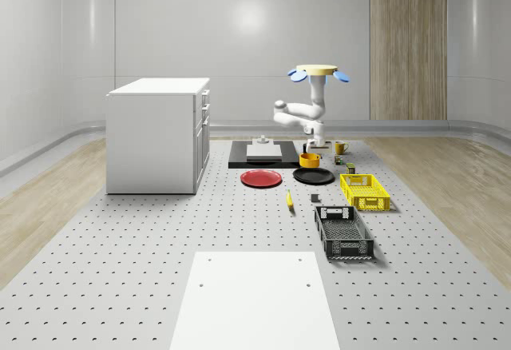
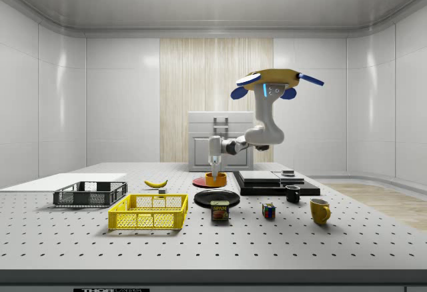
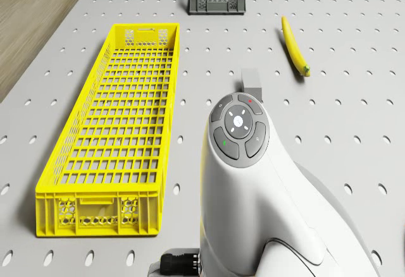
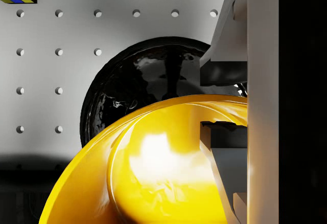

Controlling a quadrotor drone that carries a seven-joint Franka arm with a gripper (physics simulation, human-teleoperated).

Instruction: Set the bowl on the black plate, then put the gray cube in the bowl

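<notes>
The drone (image 2: 277, 77) has a flat tan-yellow disc body with blue rotors. Beneath it, a glossy white jointed arm (image 2: 261, 129) carries a grey button pad (image 3: 239, 125) with red and green marks.

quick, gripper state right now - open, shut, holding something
Gripper: shut on the rim of the yellow bowl, held in the air above the black plate; the drone hovers above.
</notes>
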